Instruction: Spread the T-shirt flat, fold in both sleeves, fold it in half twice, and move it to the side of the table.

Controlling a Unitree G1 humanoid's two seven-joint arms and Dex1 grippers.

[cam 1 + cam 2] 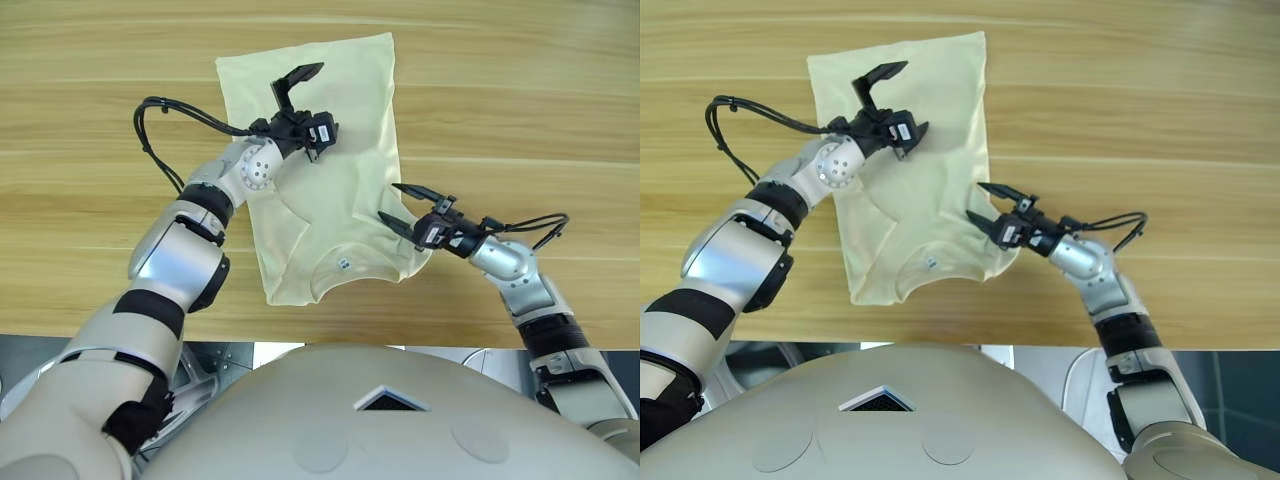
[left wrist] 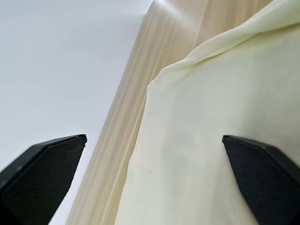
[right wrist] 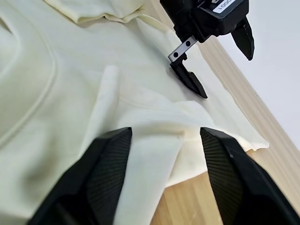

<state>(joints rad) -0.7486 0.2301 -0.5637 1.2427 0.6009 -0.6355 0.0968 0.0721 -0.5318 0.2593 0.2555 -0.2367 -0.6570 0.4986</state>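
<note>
Two sets of jaws stand open over the pale yellow T-shirt [image 1: 335, 200], which lies on the wooden tabletop [image 1: 520, 100] with its collar at the near end: the left jaws above its far left part, the right jaws at its near right edge.

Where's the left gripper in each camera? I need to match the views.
Left eye view: left gripper, open, over the T-shirt's far half.
Right eye view: same spot, left of picture centre.
Left wrist view: its fingers frame the T-shirt's edge.
Right wrist view: beyond the right gripper, above the T-shirt.
Shared landmark: the T-shirt.
</note>
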